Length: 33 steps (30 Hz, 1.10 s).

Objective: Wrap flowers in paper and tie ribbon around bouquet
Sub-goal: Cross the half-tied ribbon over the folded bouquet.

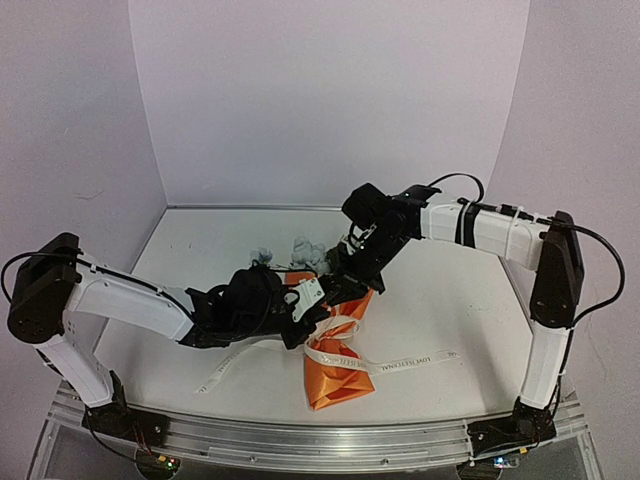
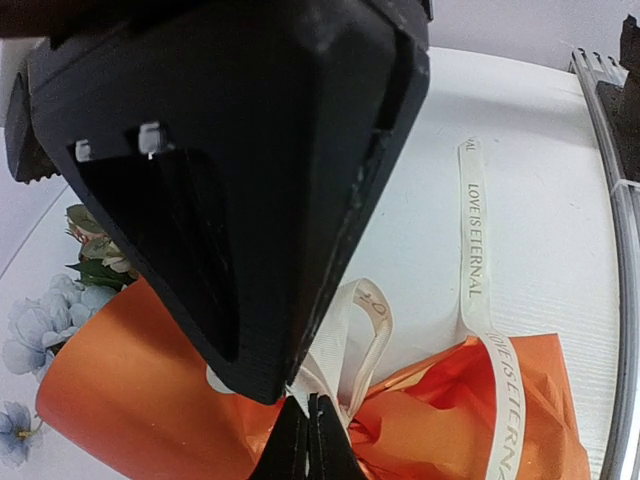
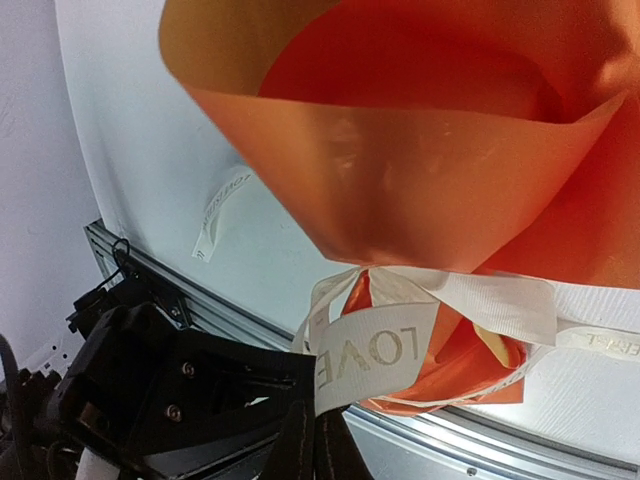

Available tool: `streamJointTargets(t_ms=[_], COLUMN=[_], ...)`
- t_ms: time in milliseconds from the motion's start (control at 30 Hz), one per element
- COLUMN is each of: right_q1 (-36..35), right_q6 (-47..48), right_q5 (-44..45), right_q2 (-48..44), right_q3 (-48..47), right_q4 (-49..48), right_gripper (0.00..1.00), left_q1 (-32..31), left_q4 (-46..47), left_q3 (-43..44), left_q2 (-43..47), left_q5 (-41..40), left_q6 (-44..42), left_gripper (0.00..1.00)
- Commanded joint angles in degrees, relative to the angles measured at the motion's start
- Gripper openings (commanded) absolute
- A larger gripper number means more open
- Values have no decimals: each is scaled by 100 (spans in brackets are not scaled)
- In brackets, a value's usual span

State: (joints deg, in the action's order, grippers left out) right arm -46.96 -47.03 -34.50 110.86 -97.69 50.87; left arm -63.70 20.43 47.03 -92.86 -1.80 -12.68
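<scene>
The bouquet [image 1: 336,385] lies on the table [image 1: 460,300] with its crumpled narrow end toward the arms' bases; just beyond that narrow end the ribbon [image 1: 400,364] is looped round the bouquet's waist, one tail trailing off to the bouquet's right and another to its left; the left gripper [image 2: 308,438] is pinched tight on a loop of ribbon right over the waist, and the right gripper [image 3: 316,446], reaching in from the bouquet's far right, is likewise closed on a lettered strip of ribbon beside the wrap; past the waist the paper [image 2: 130,400] opens into a wide cone, and the flowers [image 1: 300,250] poke out at the bouquet's far end. I judge the ribbon light, limp and rather slick, so it is best held flat and close to the knot, where a pull tightens without slipping; the paper looks thin and crinkly, apt to crush or tear; the whole bundle seems light enough to slide if tugged, so take the bouquet at its bound waist, never by the blooms.
</scene>
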Motion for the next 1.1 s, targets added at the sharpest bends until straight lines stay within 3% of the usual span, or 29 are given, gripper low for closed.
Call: streamJointTargets(t_ms=[0,267,467,700,1067], right_q1=[-59,-59,-134,-513,-1130], right_q6=[401,1738,2910,4095,5052], right_q5=[143,535,526,424,1020], right_q2=[-536,-1519,-1952,-1803,-1293], right_q3=[187,1554,2672,2881,2870], right_q4=[-156,-728,-1752,-1995,-2161], right_gripper=[12,37,42,47,49], left_q1=[109,445,650,809,899], left_q4=[53,428,456,356,180], left_q3=[102,-111,-202,-157,-172], left_q2=[29,298,414,428,457], left_q5=[130,572,939,1158,1415], left_q6=[258,757,965,1037,1055], left_gripper=[0,0,0,0,0])
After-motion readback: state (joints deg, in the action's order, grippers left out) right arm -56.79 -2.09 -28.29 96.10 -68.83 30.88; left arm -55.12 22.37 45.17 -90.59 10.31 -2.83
